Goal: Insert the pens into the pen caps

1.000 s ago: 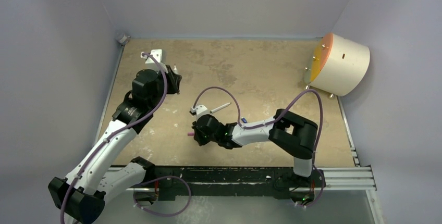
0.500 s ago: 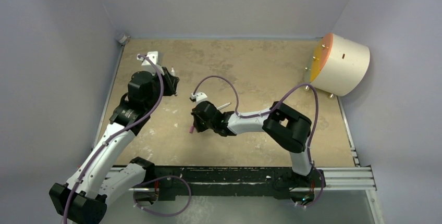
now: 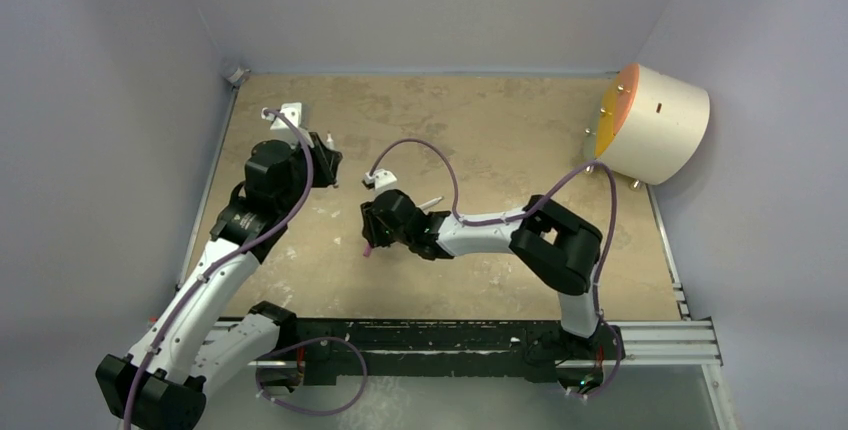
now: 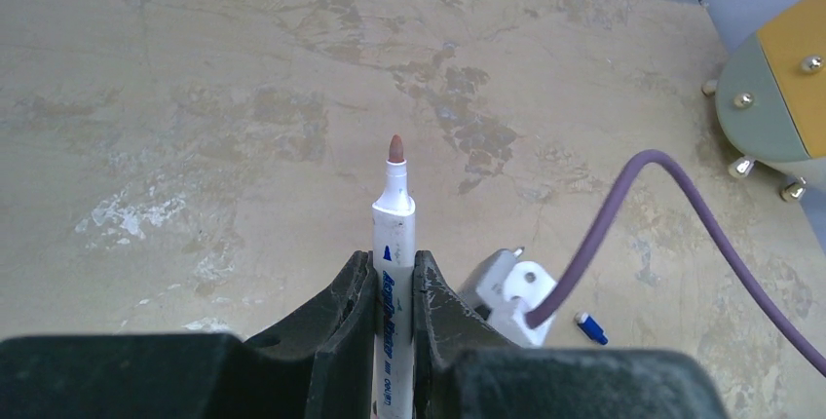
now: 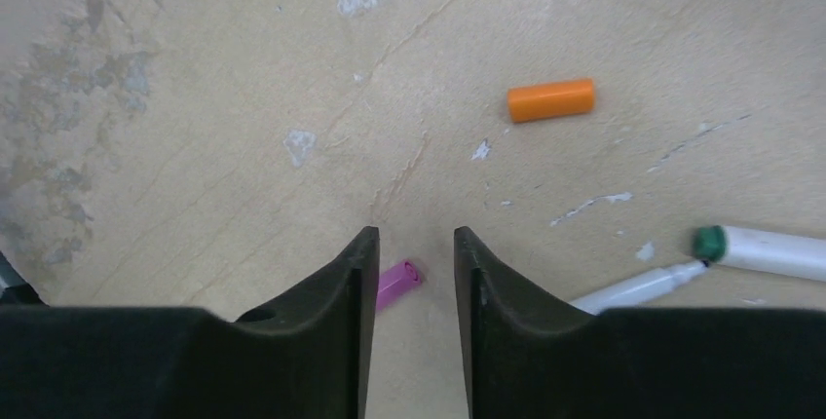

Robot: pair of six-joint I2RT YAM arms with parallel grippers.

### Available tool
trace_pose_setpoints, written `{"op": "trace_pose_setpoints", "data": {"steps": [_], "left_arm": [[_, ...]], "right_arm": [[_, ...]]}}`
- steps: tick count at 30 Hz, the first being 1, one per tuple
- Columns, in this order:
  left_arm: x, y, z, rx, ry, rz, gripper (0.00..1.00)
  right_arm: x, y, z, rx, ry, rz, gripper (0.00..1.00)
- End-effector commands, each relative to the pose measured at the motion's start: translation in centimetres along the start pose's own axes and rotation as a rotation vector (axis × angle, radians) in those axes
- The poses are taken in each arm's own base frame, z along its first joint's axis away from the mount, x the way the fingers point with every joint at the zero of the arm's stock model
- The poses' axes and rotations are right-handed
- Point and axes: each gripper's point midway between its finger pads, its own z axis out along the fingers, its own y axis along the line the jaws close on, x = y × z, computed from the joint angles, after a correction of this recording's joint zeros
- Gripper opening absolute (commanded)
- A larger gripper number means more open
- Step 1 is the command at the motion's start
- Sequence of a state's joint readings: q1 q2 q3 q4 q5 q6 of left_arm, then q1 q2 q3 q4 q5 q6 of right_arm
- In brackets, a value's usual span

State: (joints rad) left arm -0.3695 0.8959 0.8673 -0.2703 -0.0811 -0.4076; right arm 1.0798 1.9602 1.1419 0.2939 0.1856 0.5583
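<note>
Your right pincer [image 5: 414,239] stands low over the tan scuffed surface [image 5: 195,97] with its two black fingers parted and nothing gripped. The small pink plastic cap [image 5: 399,283] lies on its side in the gap, close against the finger on the picture's left; you cannot tell whether it touches that finger. Just off to the right of this pincer lies a slim white pen shaft with a dark tip [image 5: 638,287], and right beside that tip lies a thicker white pen with a dark green end [image 5: 769,251]. Farther out, well apart from the fingers, the stubby orange plastic cap [image 5: 550,100] lies on its side on bare surface. Your left pincer [image 4: 394,263] is closed on a white marker pen with a reddish-brown tip [image 4: 394,214]. The barrel, with its blue print, is clamped between both fingers, and the uncapped tip sticks out ahead, pointing away from the wrist. Near this pincer and to its right you see a white connector block [image 4: 511,292] with a purple cable [image 4: 623,205] curving up out of it. Just beside the block, the tiny blue plastic cap [image 4: 589,327] lies on the surface. From above, the two pincers are near each other but apart, the left one to the left. At the far right edge sits a round drum with a yellow and grey-green face and metal studs [image 4: 774,97].
</note>
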Motion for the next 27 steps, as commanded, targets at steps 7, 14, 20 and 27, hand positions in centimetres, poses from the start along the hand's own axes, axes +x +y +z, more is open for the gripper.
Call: {"op": "trace_pose_setpoints", "data": {"steps": [7, 14, 20, 27], "left_arm": [[-1.7, 0.4, -0.2, -0.005, -0.070, -0.010, 0.00], [-1.8, 1.2, -0.3, -0.045, -0.081, -0.017, 0.00], [-1.8, 2.0, -0.3, -0.080, -0.084, -0.027, 0.00], [-1.8, 2.0, -0.4, -0.080, -0.085, -0.030, 0.00]], "right_arm": [[-3.7, -0.8, -2.5, 0.199, -0.112, 0.089, 0.49], [-0.3, -1.4, -3.3, 0.393, -0.075, 0.215, 0.66], [2.9, -0.2, -2.3, 0.465, 0.019, 0.238, 0.72], [3.1, 0.7, -2.0, 0.451, 0.029, 0.263, 0.60]]}}
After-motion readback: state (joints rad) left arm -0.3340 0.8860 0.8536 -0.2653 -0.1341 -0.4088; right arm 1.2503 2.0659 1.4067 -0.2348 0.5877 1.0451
